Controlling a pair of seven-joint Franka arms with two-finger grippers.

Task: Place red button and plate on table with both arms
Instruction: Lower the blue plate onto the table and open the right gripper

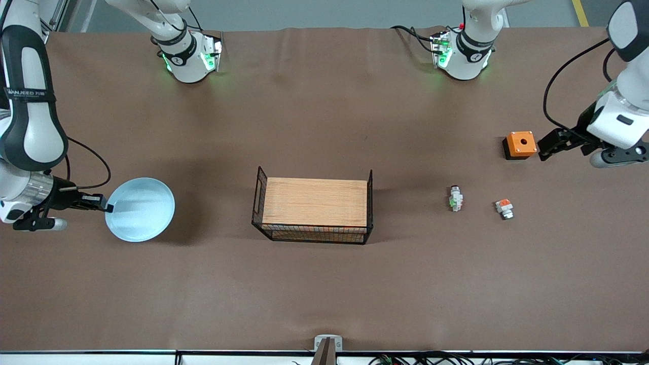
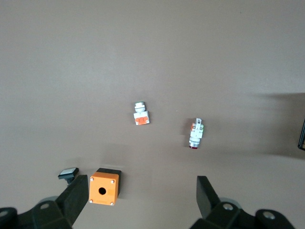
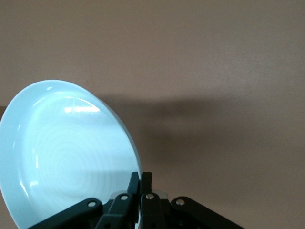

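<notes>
The pale-blue plate is at the right arm's end of the table, tilted, with its shadow on the brown mat. My right gripper is shut on the plate's rim, as the right wrist view shows, with the plate beside the fingers. The red button, a small white-and-silver part with a green mark, lies on the mat toward the left arm's end; it also shows in the left wrist view. My left gripper is open and empty beside the orange box.
An orange box with a hole sits next to the left gripper. A similar small part with an orange-red top lies near the button. A black wire rack with a wooden top stands mid-table.
</notes>
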